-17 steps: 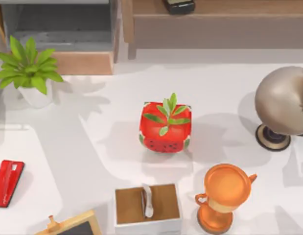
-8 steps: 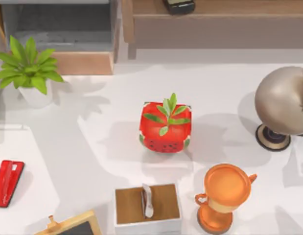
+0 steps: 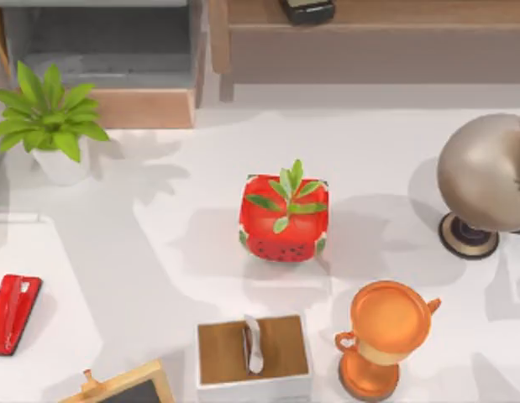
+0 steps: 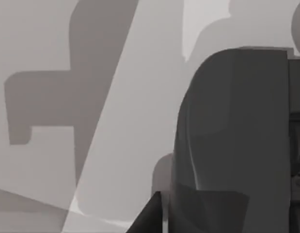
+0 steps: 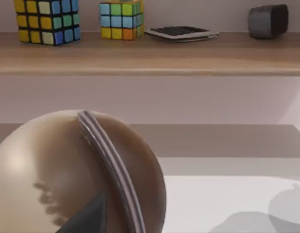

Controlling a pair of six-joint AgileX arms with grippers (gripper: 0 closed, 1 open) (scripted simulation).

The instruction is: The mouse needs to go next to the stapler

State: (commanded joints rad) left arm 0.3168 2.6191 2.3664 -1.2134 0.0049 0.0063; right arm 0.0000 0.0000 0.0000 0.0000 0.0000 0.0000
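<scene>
Stapler (image 3: 14, 313) lies flat on the white tabletop (image 3: 159, 243), far left of the strawberry planter (image 3: 283, 220). A dark grey rounded body, likely the mouse (image 4: 234, 141), sits close under the left wrist camera; can't tell its place relative to the planter. Tissue box (image 3: 254, 356) sits below the planter, trophy (image 3: 384, 336) lower right, globe (image 3: 486, 175) right. Can't tell the state of either arm's fingers.

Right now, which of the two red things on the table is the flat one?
The stapler at the table's left edge; it lies flat and long, while the red cube planter in the middle stands boxy with leaves on top.
</scene>
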